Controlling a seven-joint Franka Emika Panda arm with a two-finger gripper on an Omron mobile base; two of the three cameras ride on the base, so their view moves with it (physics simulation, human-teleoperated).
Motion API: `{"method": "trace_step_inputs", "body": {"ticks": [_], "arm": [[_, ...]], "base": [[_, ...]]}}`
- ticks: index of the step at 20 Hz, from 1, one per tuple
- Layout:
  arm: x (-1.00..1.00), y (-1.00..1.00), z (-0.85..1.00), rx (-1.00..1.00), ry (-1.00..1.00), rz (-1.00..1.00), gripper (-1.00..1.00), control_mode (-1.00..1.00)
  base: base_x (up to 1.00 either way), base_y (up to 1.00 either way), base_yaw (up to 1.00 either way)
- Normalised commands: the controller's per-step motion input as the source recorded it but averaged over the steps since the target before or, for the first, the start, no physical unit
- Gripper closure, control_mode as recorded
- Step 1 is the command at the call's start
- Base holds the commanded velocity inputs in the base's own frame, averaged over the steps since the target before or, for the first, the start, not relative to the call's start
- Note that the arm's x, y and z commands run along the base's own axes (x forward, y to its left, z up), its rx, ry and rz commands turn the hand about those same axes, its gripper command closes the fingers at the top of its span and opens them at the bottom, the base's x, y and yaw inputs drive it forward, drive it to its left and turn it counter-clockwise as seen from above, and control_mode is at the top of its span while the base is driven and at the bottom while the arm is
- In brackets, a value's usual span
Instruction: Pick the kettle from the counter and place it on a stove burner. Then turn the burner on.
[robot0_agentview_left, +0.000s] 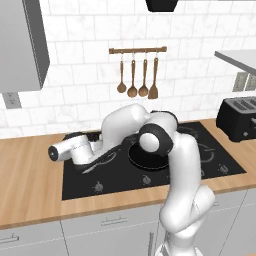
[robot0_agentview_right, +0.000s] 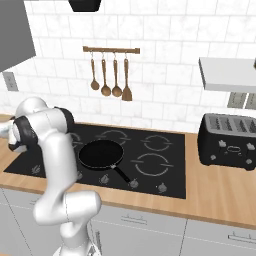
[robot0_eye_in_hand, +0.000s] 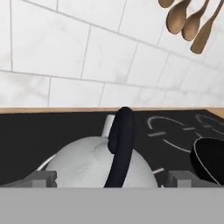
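no readable text, brand, number or label anywhere, white ring outlines on the stove (robot0_agentview_right: 165, 132) are plain drawn marks (not lettering), toaster (robot0_agentview_right: 227, 141) front shows no legible print

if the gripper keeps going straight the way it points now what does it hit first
Most likely the kettle: its black loop handle rises right between the gripper fingertips, with the silver dome just ahead. Beyond it lie the stove glass and tiled wall. Whether it already touches is unclear.
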Motion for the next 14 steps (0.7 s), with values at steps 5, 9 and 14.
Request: {"method": "trace_step_inputs", "body": {"ticks": [5,9,14], "arm": [[-0.48,-0.08,0.41,0.21,-0.11,0.0,-1.0,-1.0],[-0.68,-0.23,0.61,0.24,-0.06,0.0,-1.0,-1.0],[-0.88,-0.22,0.38,0.22,0.0,0.0,-1.0,-1.0]], "base": [[0.0,0.0,0.0],[0.0,0.0,0.0],[0.0,0.0,0.0]]}}
